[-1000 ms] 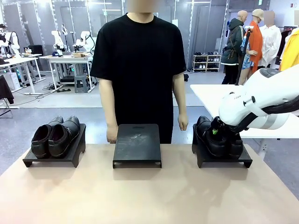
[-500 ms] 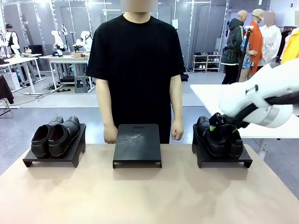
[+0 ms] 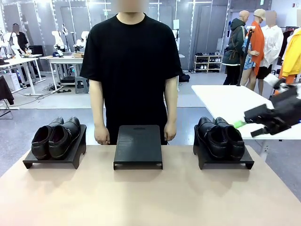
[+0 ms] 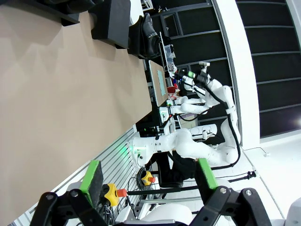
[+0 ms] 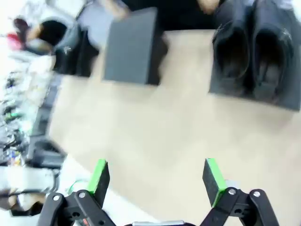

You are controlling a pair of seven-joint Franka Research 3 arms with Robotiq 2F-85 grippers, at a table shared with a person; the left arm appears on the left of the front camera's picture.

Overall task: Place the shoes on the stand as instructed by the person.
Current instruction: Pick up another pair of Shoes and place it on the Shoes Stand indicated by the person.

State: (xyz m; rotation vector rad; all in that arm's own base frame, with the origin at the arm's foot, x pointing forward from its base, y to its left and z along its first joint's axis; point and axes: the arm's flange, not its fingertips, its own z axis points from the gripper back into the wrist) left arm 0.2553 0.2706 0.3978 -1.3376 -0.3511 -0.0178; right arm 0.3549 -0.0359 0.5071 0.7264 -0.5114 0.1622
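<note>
Right pincer (image 3: 249, 123): hung off the tabletop's (image 3: 150, 197) right edge, fingers spread wide, nothing between the green pads (image 5: 214, 175).
Left pincer (image 4: 148, 181): fingers wide apart, empty, aimed along the tabletop.
Shoes: one pair (image 3: 55, 136) on the left stand (image 3: 75, 155), another pair (image 3: 221, 137) on the right stand (image 3: 203, 161).
Middle stand (image 3: 138, 146): bare, just in front of the person (image 3: 131, 70), whose hands hung at the far edge.
Risk: acting before any clear gesture could pick the wrong pair; a shallow grip on glossy leather might slip.
</note>
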